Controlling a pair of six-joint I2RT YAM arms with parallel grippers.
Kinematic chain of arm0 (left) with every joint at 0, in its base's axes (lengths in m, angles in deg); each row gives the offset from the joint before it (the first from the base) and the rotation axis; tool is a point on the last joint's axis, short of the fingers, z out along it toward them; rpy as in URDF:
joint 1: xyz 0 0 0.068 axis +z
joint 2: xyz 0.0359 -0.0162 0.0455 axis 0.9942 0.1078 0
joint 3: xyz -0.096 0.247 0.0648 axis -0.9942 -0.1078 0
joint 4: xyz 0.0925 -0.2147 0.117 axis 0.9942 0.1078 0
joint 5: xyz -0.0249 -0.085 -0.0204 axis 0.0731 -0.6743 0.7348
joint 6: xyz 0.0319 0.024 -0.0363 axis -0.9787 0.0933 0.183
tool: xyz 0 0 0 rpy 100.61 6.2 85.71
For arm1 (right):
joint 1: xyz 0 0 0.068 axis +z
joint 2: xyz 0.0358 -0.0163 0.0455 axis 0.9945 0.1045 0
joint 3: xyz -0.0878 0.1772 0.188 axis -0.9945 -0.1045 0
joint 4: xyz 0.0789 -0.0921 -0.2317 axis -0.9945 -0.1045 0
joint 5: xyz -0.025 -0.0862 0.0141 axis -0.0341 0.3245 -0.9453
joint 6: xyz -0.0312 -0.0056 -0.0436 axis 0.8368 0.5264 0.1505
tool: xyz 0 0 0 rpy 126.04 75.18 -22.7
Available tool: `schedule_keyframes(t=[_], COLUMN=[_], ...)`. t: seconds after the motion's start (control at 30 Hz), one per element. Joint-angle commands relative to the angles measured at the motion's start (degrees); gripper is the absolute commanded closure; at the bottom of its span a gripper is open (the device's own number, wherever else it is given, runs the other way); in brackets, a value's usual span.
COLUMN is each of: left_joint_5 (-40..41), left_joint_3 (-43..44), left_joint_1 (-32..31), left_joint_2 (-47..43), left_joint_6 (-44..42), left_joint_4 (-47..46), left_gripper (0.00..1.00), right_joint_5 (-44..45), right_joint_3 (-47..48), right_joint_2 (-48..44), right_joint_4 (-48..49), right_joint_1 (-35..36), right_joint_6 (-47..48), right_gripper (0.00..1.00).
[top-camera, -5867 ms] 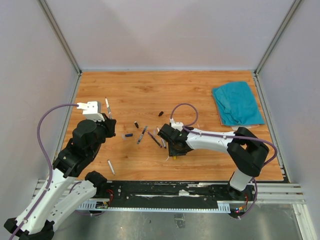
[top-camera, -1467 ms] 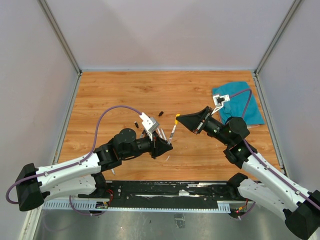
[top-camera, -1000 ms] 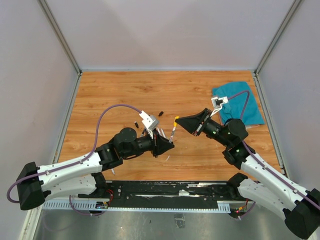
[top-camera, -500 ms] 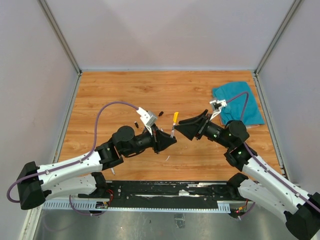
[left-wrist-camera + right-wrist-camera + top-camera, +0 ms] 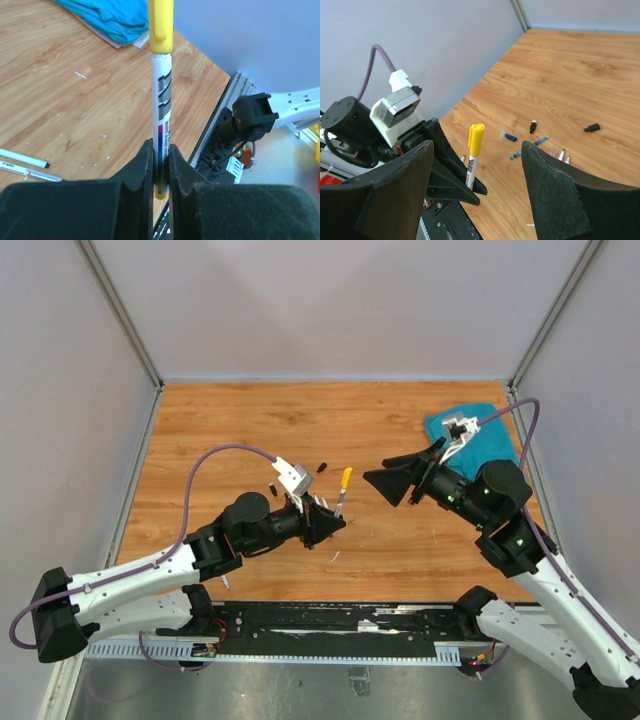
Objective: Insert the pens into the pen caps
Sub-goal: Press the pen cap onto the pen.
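From above: pinching the slim white-barrelled marker pen (image 5: 342,502) by its lower end in the narrowly closed black left gripper (image 5: 335,523), and holding it tilted above the brown wooden table (image 5: 250,430). Spreading the black right gripper (image 5: 383,487) wide and drawing it back toward the crumpled teal cloth (image 5: 475,445), after closing on the short yellow plastic cap (image 5: 347,476) a few seconds earlier. Leaving that cap seated on the pen's upper end, near the right gripper but no longer touching it. Judging this one pen as capped, with more pairs waiting on the wood.

Through the left wrist camera: clamping the barrel between both dark fingers (image 5: 142,170), nearly shut on it. Showing the printed label above them and the yellow cap on top, running off the frame's upper edge, with no gap visible at the joint.

Through the right wrist camera: looking past the two wide-apart right fingers (image 5: 395,200) at the capped pen ahead, touching neither of them and standing up out of the left gripper. Showing, further out on the table, small black stubby caps (image 5: 591,128) and thin loose pens (image 5: 536,142) lying apart, not yet joined. Probably calling next for holding the pen up and bringing the right gripper back to its yellow cap.
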Motion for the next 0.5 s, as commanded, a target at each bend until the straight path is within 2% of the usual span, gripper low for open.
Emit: schedule_keyframes(t=[0.0, 0.17, 0.37, 0.47], left_joint_5=[-0.3, -0.7, 0.0, -0.2], left_joint_3=[2.2, 2.5, 2.6, 2.5], left_joint_1=[-0.6, -0.5, -0.5, -0.6], left_joint_2=[-0.5, 0.2, 0.2, 0.2], left_joint_6=[-2.0, -1.9, -1.6, -1.4], left_joint_4=[1.9, 2.3, 2.4, 2.4], left_gripper=[0.99, 0.99, 0.99, 1.00], right_joint_5=[0.4, -5.8, -11.3, -12.1], right_joint_3=[5.2, 8.4, 7.1, 6.4], right_joint_2=[4.9, 10.8, 14.2, 15.3], right_joint_4=[-8.1, -7.2, -0.3, 2.1], right_joint_1=[-0.7, -0.7, -0.7, -0.7], right_joint_6=[2.1, 1.9, -1.7, -3.1], right_gripper=[0.30, 0.34, 0.38, 0.44])
